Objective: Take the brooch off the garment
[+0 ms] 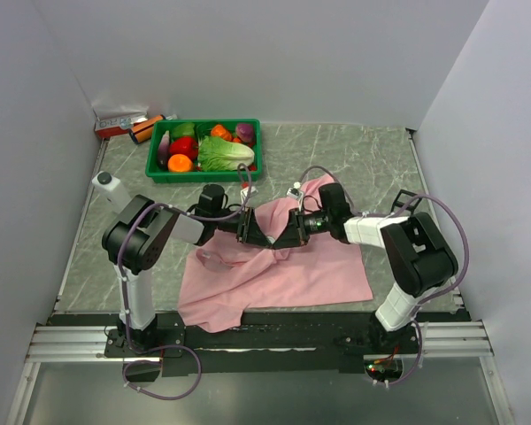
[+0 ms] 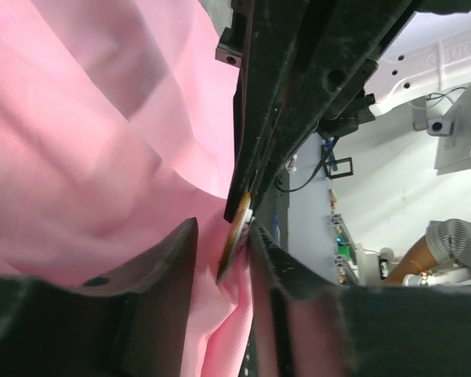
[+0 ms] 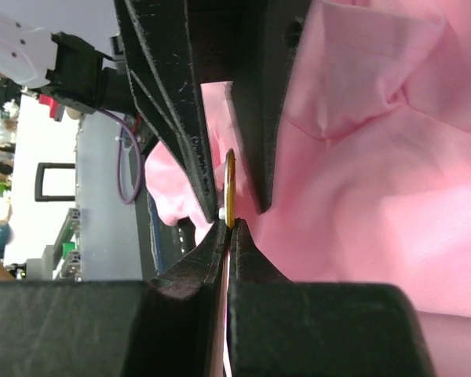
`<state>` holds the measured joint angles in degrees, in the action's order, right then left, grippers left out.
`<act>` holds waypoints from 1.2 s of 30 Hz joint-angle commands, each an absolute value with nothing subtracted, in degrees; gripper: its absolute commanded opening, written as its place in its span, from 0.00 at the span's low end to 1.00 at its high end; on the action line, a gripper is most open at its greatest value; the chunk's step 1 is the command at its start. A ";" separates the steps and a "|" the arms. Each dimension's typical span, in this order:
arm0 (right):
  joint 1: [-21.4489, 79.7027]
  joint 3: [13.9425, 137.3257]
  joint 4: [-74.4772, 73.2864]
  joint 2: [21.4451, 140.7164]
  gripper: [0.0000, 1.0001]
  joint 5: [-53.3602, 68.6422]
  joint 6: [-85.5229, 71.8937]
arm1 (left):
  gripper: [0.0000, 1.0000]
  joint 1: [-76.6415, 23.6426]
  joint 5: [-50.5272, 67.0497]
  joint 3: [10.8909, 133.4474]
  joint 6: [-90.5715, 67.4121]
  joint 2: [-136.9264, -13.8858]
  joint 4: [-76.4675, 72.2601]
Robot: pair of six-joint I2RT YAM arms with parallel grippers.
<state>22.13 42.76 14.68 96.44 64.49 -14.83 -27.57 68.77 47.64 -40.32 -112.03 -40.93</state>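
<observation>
- Top external view: you are looking at the garment (image 1: 292, 279), which is lying spread and rumpled on the table (image 1: 354, 159) in front of the arm bases. The left gripper (image 1: 258, 232) and the right gripper (image 1: 285, 232) are meeting tip to tip over its upper part. The cloth there is drawn up off the table to their tips. Treat it as soft, light and likely to follow any pull.
- Left wrist view: you are seeing the brooch (image 2: 235, 228) edge-on, a thin gold disc standing against the pink cloth between the left jaws. These jaws are standing apart, straddling it and gripping nothing. The disc is probably rigid, light and slippery, so take it across its flat faces or its rim, not by the cloth.
- Right wrist view: the right jaws are pinching closed on the disc's lower rim. A small white part (image 3: 220, 213) is showing just behind the disc and is probably its fastening. Its pin may snag the weave.
</observation>
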 commanded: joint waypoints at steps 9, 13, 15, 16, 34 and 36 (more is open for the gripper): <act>24.78 42.20 11.07 81.40 0.00 46.71 -4.49 | 1.00 -22.59 71.20 48.86 -35.88 -106.54 -35.04; 28.03 40.17 13.79 77.17 0.00 38.25 0.95 | 0.99 -19.44 67.07 51.06 -28.22 -103.98 -23.74; 30.49 38.59 16.68 76.29 0.00 35.43 2.10 | 1.00 -18.72 64.26 51.67 -26.90 -103.28 -20.33; 31.63 38.24 17.66 76.29 0.00 33.59 3.68 | 0.99 -18.72 64.34 51.94 -25.33 -103.27 -19.61; 31.82 43.24 10.91 82.61 0.00 47.44 -10.45 | 0.75 -17.75 70.75 50.71 -13.14 -95.36 -14.08; 31.29 44.21 10.37 83.23 0.00 50.08 -12.64 | 0.75 -18.72 70.93 52.46 -7.32 -95.45 -5.65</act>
